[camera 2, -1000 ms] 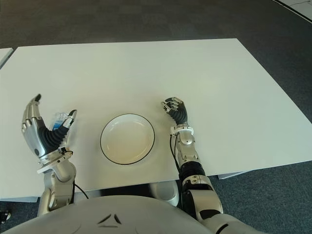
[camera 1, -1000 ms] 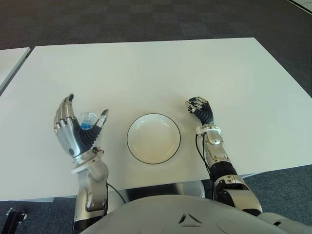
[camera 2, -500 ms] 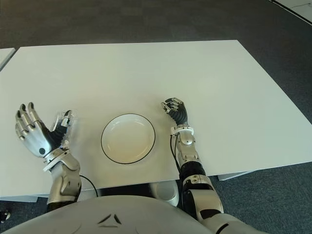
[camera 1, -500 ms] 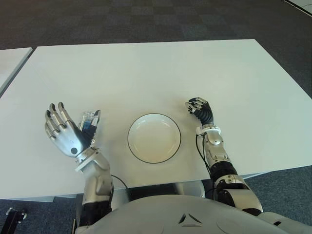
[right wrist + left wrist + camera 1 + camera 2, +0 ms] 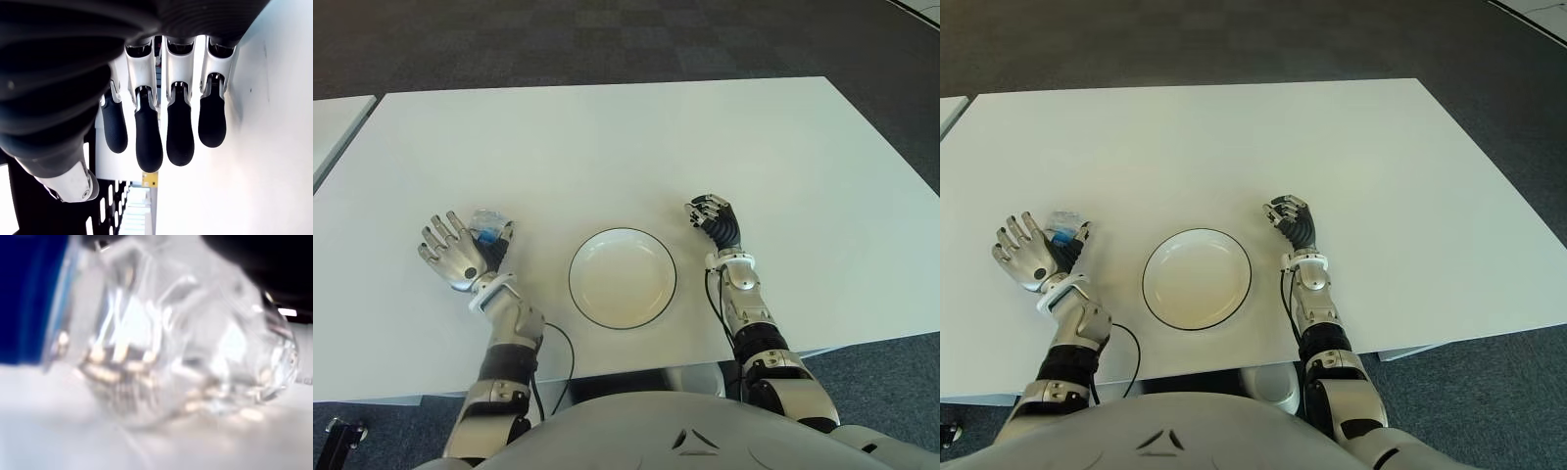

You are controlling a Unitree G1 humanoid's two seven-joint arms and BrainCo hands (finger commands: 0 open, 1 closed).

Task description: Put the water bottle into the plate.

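A small clear water bottle (image 5: 487, 226) with a blue label lies at the left of the frame on the white worktop (image 5: 607, 147), just beside the left robot hand (image 5: 460, 257). That robot hand sits low at the left, palm down, its fingers (image 5: 437, 238) spread wide and holding nothing; its thumb side lies against or right next to the bottle, and contact cannot be told for sure. In the left wrist view the bottle (image 5: 166, 342) fills the picture, lying on its side on the pale surface, with the blue band at one end and the ribbed clear body across the rest.

A white plate (image 5: 623, 277) with a dark rim sits at the lower centre of the frame, with nothing in it, well apart from the bottle and to its right.

The right robot hand (image 5: 713, 219) shows just right of the plate, near its upper right edge. Its fingers (image 5: 149, 137) are curled inward and grasp nothing; the right wrist view shows four dark fingertips bent down close by the white worktop.

Dark carpeted floor (image 5: 607, 39) runs along the top of the frame.
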